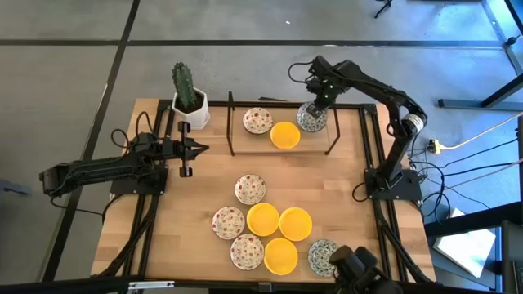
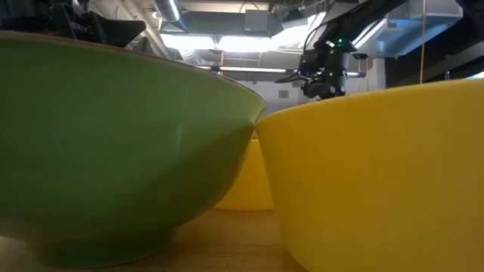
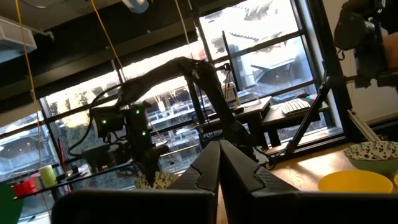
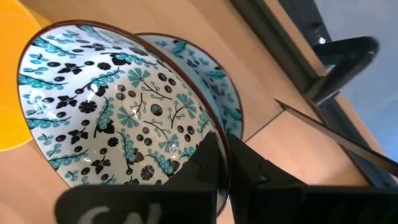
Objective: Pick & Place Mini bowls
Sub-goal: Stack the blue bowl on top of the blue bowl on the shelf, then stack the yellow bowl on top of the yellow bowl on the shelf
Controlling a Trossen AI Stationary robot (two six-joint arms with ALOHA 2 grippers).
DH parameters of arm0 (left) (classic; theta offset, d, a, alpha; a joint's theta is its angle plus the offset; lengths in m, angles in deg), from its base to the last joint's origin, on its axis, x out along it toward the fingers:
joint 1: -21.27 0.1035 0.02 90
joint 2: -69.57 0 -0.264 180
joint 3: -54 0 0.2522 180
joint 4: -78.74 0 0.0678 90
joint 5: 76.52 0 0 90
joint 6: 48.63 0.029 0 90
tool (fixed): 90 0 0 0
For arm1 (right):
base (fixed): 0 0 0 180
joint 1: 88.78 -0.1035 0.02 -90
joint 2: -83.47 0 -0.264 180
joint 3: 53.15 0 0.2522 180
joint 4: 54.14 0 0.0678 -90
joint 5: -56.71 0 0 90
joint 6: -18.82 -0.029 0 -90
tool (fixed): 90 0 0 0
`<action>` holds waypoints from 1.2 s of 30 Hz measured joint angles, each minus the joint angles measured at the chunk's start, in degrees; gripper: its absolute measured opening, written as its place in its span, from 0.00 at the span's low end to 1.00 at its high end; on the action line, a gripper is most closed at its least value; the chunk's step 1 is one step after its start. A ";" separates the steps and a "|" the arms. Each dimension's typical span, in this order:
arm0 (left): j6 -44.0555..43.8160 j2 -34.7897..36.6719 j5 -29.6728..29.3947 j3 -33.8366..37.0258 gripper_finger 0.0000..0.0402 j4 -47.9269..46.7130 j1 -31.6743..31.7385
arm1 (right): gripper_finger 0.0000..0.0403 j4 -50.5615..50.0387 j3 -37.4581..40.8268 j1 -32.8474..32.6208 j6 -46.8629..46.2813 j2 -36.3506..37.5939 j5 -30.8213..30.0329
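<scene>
Right gripper (image 4: 222, 163) clamped on the rim of a grey-green patterned mini bowl (image 4: 118, 106), tilted, with a second bowl of the same pattern (image 4: 214, 84) just behind it — seen only from the right wrist. From above, same gripper (image 1: 315, 104) over that patterned bowl (image 1: 310, 119) at the table's far edge, inside a thin black frame (image 1: 231, 122), beside a yellow bowl (image 1: 284, 135) and a red-specked bowl (image 1: 257, 121). Left gripper (image 1: 198, 148) pinched shut on nothing, hovering near a potted cactus (image 1: 189, 95); from its wrist, fingers (image 3: 219, 165) pressed together, aimed at the right arm (image 3: 186, 74). Nearer the front — a cluster of yellow, red-specked and one patterned bowl (image 1: 323, 256). Low view blocked by two close bowls, green-looking (image 2: 113, 143) and yellow (image 2: 378, 174).
</scene>
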 joint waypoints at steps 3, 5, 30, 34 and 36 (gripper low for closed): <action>0.00 -0.01 0.00 0.00 0.00 0.00 -0.02 | 0.03 0.01 0.00 0.02 0.02 -1.12 -0.12; 0.02 0.01 -0.02 0.00 0.00 0.00 0.00 | 0.05 -0.08 -0.11 0.02 0.00 -1.78 -0.56; 0.02 0.01 -0.02 0.00 0.01 0.00 0.00 | 0.25 12.58 -8.63 -7.89 4.37 4.75 3.34; 0.02 0.01 -0.01 0.00 0.00 -0.02 0.00 | 0.22 28.99 -3.02 -13.90 6.61 14.83 13.16; 0.00 0.01 -0.02 0.00 0.01 -0.04 0.00 | 0.18 35.59 1.41 -17.14 7.59 20.28 18.54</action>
